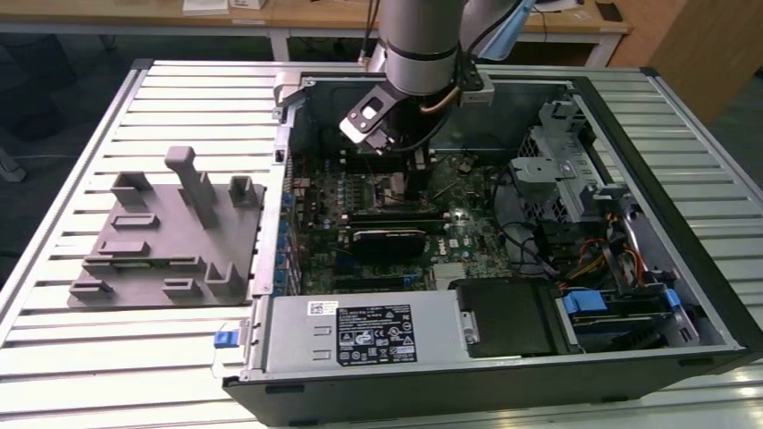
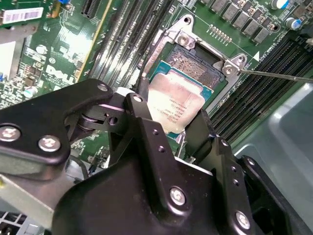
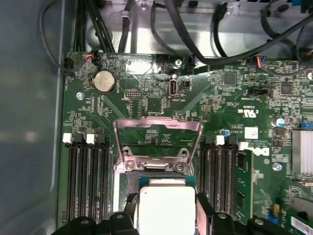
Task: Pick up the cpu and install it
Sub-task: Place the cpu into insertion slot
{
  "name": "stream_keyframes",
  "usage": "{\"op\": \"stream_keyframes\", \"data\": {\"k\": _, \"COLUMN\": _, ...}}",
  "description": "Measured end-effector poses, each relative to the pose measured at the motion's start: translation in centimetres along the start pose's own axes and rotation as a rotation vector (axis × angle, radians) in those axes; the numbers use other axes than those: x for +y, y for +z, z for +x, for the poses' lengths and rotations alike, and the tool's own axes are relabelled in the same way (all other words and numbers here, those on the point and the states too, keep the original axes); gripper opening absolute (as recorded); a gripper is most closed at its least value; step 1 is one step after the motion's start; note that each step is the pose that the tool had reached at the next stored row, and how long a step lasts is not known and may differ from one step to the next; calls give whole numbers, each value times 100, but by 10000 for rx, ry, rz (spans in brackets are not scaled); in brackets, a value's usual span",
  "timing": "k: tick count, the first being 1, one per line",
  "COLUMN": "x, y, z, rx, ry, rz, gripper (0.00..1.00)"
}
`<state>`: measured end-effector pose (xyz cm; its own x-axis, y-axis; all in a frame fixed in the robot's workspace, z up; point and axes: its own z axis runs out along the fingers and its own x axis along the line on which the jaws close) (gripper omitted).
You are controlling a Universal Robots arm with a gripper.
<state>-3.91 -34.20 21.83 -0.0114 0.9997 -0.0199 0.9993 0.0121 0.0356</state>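
Observation:
The cpu (image 2: 180, 95) is a flat square chip with a silvery top, and it lies between the two black fingers (image 2: 143, 110) of my gripper (image 2: 172, 111), which is shut on its edges. It sits low over the open socket (image 2: 198, 61), whose metal load plate (image 3: 157, 131) is swung up. In the first wrist view the cpu (image 3: 166, 213) covers most of the socket opening, with my gripper (image 3: 166, 199) around it. In the exterior view my gripper (image 1: 399, 174) reaches down onto the motherboard inside the open computer case (image 1: 703, 295).
Memory slots (image 3: 88, 181) flank the socket on both sides. A grey plastic tray (image 1: 167, 241) with upright posts stands on the slatted table at the exterior view's left. A power supply (image 1: 357, 332) lines the case's near side; a drive cage and cables (image 1: 573, 188) fill its right.

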Motion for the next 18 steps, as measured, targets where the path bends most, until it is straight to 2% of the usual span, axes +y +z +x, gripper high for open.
{"op": "stream_keyframes", "data": {"k": 9, "x": -7, "y": 85, "z": 36, "rx": 0, "ry": -38, "rz": -4, "gripper": 54}}
{"op": "stream_keyframes", "data": {"k": 14, "x": -45, "y": 112, "z": 43, "rx": -5, "ry": -36, "rz": -3, "gripper": 54}}
{"op": "stream_keyframes", "data": {"k": 18, "x": -52, "y": 132, "z": 44, "rx": -13, "ry": 187, "rz": 1, "gripper": 54}}
